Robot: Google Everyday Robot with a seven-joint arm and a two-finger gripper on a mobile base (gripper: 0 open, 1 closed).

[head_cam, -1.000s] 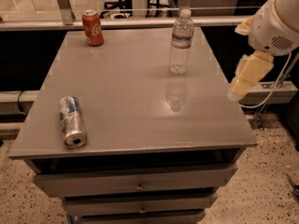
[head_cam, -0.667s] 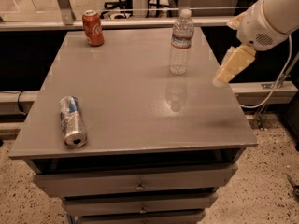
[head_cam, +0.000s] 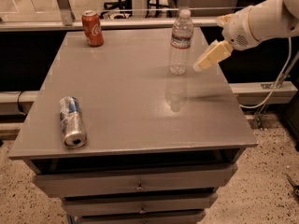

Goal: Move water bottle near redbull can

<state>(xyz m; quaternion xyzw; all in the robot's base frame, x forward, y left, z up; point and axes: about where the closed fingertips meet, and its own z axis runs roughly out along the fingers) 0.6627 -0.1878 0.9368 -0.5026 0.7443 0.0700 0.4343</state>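
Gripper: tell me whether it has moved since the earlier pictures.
Yes. The gripper has moved left in the view, toward the standing water bottle, which has stayed put; it now hangs close by the bottle's right side.

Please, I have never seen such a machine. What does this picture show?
The white thing at the right is a robot's arm. Its cream end is the claw, the grasping part; it holds nothing and hovers just right of the upright water bottle. The one camera looks down on a grey table with drawers below. A silver-and-blue redbull can lies on its side near the front left; a red cola can stands at the back left.
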